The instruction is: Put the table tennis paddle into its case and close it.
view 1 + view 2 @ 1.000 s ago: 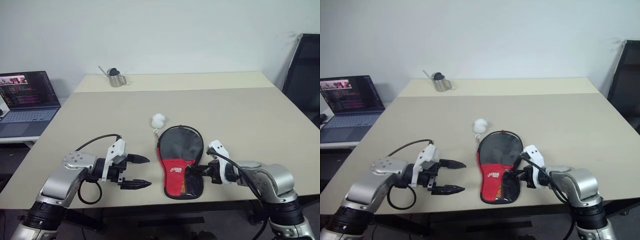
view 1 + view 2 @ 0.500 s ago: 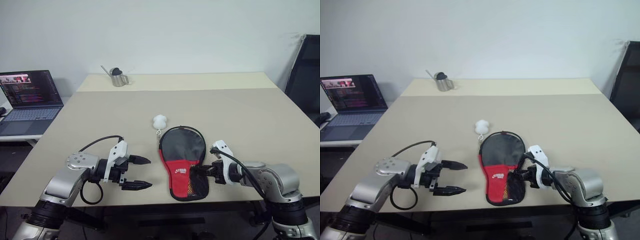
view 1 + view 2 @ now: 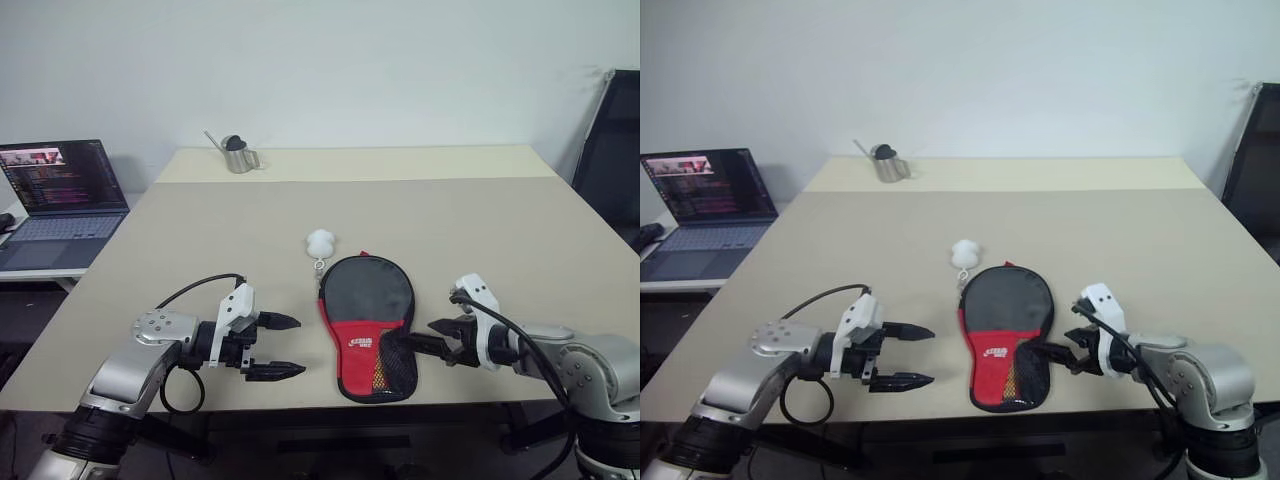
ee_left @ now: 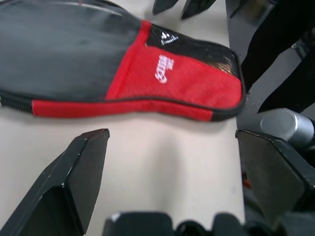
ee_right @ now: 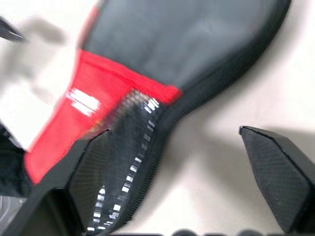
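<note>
**Both grippers spread, case lying flat betw. them**

Right gripper (image 3: 437, 344), lower right of the head view: two black fingers spread apart, nothing betw. them, one tip over the mesh-pocket edge of the case and the other off to its right. In the right wrist view the fingers (image 5: 278, 172) stand wide, w/ the case's mesh corner and zip edge betw. and beyond them, no contact seen.

Left gripper (image 3: 288, 346), lower left-centre: also spread, empty, pointing toward the case w/ a strip of bare tabletop betw. tips and case. Left wrist view shows its fingers (image 4: 74, 177) wide, the red part of the case w/ white lettering lying across beyond them.

The paddle-shaped black fabric zip case w/ red lower part (image 3: 366, 318) lies flat near the front edge of the beige table (image 3: 480, 230), round black end toward the far side, red end and mesh pocket toward the near edge. Zip edge looks shut all round; the paddle itself can't be made out. Small white fluffy ball (image 3: 319, 241) sits on the table just beyond the case's upper-left edge, joined by a short chain.

Farther out: small metal watering can w/ thin spout (image 3: 234, 155) at the far left of the table. Open laptop w/ lit screen (image 3: 60, 190) on a side surface at left of frame. Dark chair (image 3: 612, 150) at right edge.
</note>
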Available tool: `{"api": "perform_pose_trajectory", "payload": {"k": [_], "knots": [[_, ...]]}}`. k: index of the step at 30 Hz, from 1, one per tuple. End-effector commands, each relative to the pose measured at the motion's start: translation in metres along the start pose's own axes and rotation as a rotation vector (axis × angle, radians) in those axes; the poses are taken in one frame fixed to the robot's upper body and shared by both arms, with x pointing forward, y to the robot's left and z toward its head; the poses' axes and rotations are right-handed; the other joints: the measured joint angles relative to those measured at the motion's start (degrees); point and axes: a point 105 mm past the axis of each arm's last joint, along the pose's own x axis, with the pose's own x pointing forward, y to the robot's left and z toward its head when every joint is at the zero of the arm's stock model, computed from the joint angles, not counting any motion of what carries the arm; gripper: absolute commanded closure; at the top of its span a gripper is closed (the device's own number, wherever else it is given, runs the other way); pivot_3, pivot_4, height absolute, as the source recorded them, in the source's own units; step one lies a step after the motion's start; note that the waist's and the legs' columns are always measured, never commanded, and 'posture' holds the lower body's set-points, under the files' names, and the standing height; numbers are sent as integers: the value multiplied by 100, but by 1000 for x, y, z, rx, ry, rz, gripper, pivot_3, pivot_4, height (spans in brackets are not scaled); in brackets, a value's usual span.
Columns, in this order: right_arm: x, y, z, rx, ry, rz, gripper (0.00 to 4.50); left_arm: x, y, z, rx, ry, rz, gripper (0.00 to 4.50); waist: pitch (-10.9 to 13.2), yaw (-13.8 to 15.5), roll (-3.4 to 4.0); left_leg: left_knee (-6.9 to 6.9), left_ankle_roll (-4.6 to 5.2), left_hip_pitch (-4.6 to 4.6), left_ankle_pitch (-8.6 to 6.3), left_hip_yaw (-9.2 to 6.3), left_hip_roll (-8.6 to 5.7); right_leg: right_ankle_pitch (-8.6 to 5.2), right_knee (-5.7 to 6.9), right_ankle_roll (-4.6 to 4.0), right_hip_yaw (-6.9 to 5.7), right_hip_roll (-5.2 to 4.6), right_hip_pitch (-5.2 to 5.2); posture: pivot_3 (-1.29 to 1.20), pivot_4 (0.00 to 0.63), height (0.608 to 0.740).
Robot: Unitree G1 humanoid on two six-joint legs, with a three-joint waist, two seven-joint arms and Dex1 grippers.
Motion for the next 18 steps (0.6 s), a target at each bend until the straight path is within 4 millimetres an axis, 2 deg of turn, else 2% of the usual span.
{"api": "perform_pose_trajectory", "payload": {"k": [1,7,11,14,18], "knots": [[-5,14,25,-79,-104,59,8,-3,4,15,39,-46,36,0,0,1,0,-1,0,0,0,0,1,0,0,0,0,0,0,0,150,740],[17,24,42,-193,-146,87,8,-5,25,31,16,-116,157,0,2,21,-2,2,0,-2,0,-3,-1,0,-2,1,-3,0,1,0,150,740],[47,35,55,-249,-184,116,8,-9,56,51,-8,-188,313,0,2,12,-2,2,-1,0,0,-3,-3,0,2,0,-5,2,-1,0,150,740],[66,38,49,-265,-171,127,8,-10,77,51,0,-161,428,0,1,15,-3,2,-2,-1,1,-4,-4,1,1,0,-5,2,-2,0,150,740],[80,34,38,-265,-148,112,8,-7,100,50,-4,-138,543,0,1,17,-3,2,-8,-8,2,1,-9,1,-4,0,4,0,-12,0,150,740]]}}
